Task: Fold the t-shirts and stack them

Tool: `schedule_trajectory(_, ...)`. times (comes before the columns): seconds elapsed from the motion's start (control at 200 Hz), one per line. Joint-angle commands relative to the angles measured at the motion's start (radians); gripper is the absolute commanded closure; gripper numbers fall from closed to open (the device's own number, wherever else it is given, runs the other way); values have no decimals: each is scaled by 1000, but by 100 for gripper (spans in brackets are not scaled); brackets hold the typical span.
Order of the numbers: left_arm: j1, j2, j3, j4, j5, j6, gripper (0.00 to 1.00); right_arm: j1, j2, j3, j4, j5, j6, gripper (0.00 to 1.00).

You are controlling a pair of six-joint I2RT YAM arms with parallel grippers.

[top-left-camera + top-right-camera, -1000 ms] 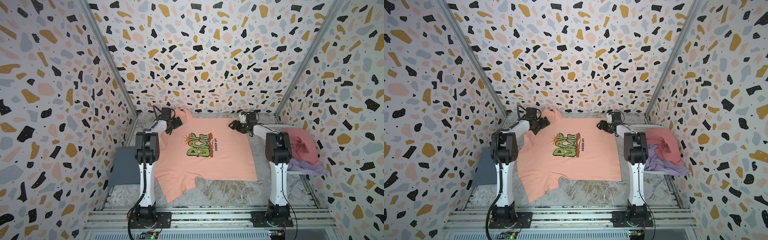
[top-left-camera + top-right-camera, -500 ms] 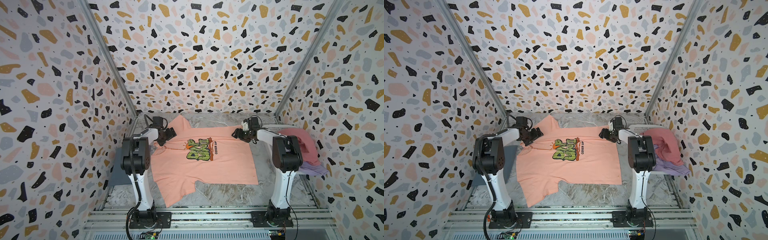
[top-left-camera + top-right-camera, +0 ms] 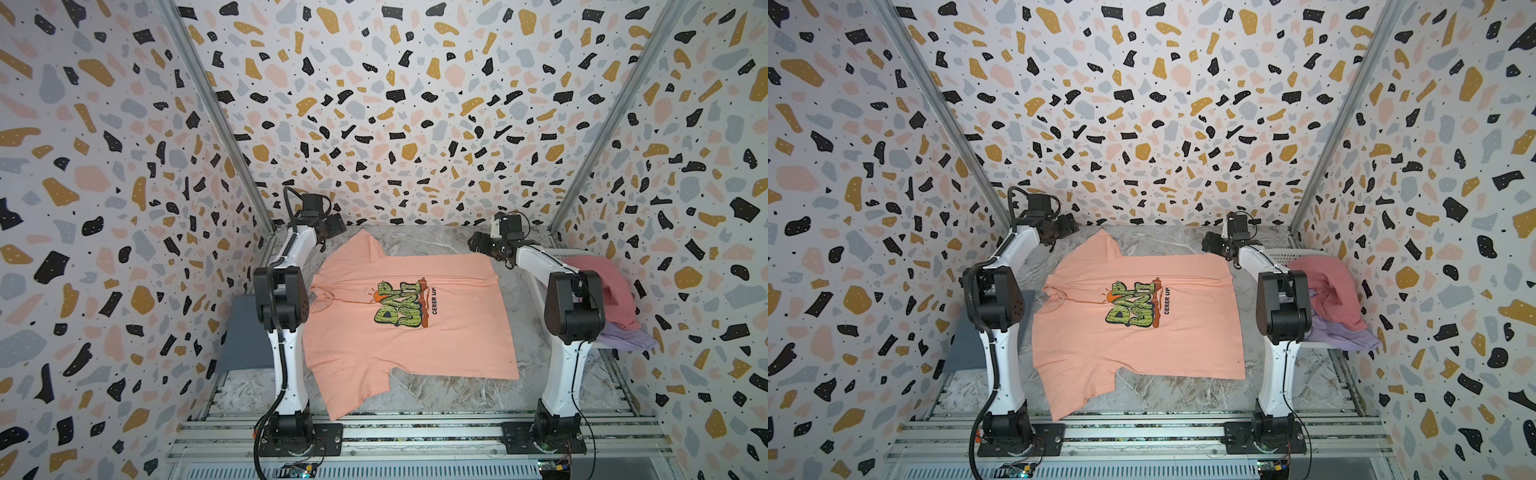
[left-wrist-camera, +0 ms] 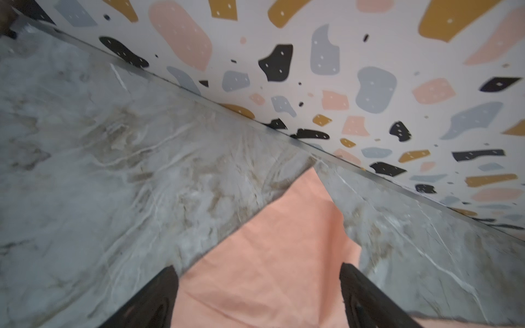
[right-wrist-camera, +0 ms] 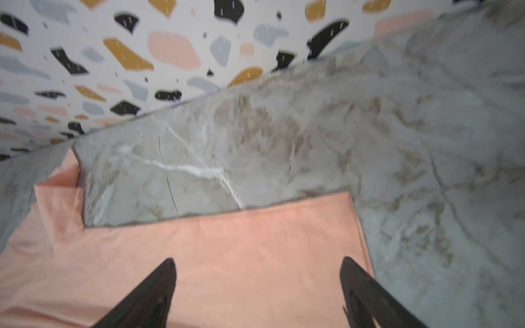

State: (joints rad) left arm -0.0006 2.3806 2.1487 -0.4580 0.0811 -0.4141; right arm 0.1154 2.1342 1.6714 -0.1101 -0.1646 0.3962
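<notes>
Left of frame: grey tee [image 3: 245, 332], apparently folded. Left gripper [image 3: 337, 226], jaws apart, empty, above centre. Centre: peach tee [image 3: 407, 345] spread flat, no fold yet. Right gripper [image 3: 478, 243], jaws apart, empty. Right edge: rose tee [image 3: 602, 286] and lavender tee [image 3: 627, 341] heaped, pending.

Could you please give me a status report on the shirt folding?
Left gripper open, right gripper open, both empty. Peach t-shirt spread flat, unfolded. Nothing blocking.

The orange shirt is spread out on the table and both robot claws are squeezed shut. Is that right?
Not quite. The orange shirt is spread out on the table, but both claws are open: the wrist views show the left gripper and the right gripper with jaws wide apart, holding nothing.
</notes>
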Motion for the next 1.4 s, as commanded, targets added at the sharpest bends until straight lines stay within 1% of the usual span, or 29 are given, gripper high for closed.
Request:
schedule_trajectory(0.0,-1,92,67,-30,-55,6,11,-2,65,52,-17,128,5,9)
schedule_trajectory(0.145,-15,133,89,65,-24,-43,11,-9,120,88,-23,181,1,9)
schedule_trajectory(0.405,-75,190,88,54,-56,-28,12,-12,202,155,-118,252,-26,8)
schedule_trajectory(0.551,-93,231,106,29,-56,-46,18,-10,238,174,-139,255,-36,9)
schedule_trajectory(0.606,-100,239,99,38,-46,-62,23,-10,263,217,-177,262,-30,10)
schedule_trajectory(0.666,-110,247,96,36,-52,-71,25,-6,285,251,-202,258,-39,11)
schedule_trajectory(0.721,-112,254,94,35,-55,-83,31,2,307,285,-231,243,-42,13)
schedule_trajectory(0.776,-111,262,98,30,-68,-92,39,14,331,318,-265,229,-43,17)
schedule_trajectory(0.821,-111,264,99,28,-75,-93,46,25,346,335,-289,224,-48,25)
schedule_trajectory(0.896,-111,263,98,30,-85,-94,58,44,358,340,-294,216,-64,53)
schedule_trajectory(0.941,-111,262,101,33,-87,-91,63,52,363,342,-293,216,-72,68)
schedule_trajectory(1.006,-110,261,107,35,-92,-90,72,52,364,345,-290,206,-73,82)
schedule_trajectory(1.031,-110,261,111,35,-93,-89,75,51,363,346,-285,198,-72,85)
schedule_trajectory(1.121,-105,254,123,36,-81,-88,84,43,347,346,-268,190,-61,99)
schedule_trajectory(1.176,-102,242,128,36,-57,-86,89,38,326,344,-251,185,-51,100)
schedule_trajectory(1.257,-98,200,111,55,-24,-83,100,30,280,334,-216,172,-41,100)
schedule_trajectory(1.392,-89,86,22,131,13,-78,100,21,172,278,-116,128,-38,100)
